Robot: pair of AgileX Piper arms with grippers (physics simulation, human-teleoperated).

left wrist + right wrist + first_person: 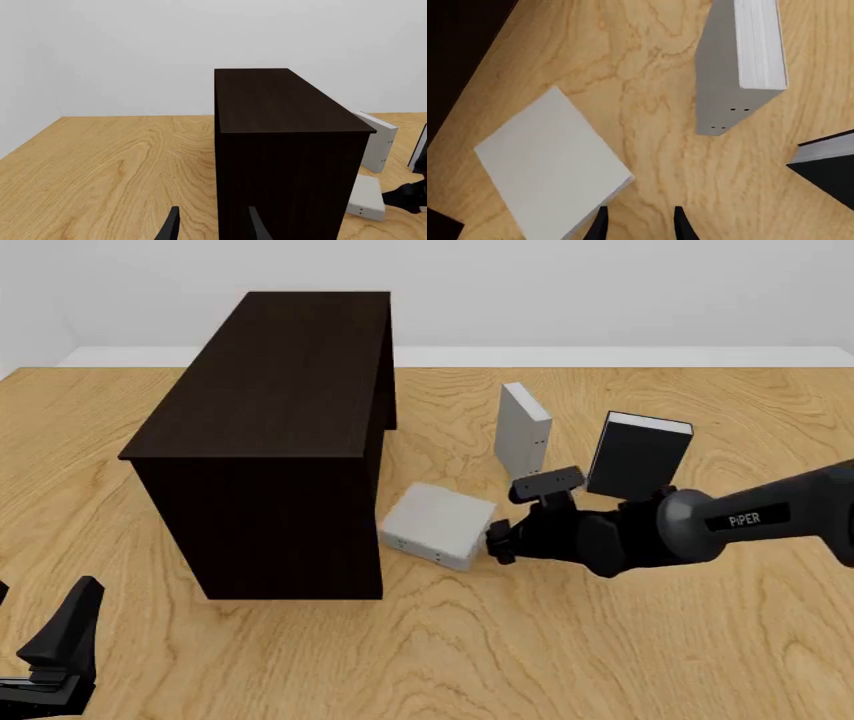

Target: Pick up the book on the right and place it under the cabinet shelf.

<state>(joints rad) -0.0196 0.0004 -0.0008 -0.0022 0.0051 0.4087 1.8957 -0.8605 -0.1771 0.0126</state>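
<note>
Cabinet shelf [274,420] biggest thing on counter [561,660], standing beyond my left fingers [212,225], which are parted, holding nothing. Black book [638,455] upright beyond my right fingers [639,222]; second grey book [521,430] upright just ahead of them. Book [437,525] lies flat by cabinet's near corner, just ahead of right fingers, its edge at their tips, not between them. Right fingers parted, empty.

surface [641,640]: showing pale, matt wood grain
cabinet shelf [267,430]: showing dark matt wood
book [437,523]: showing smooth, matt grey cover
</note>
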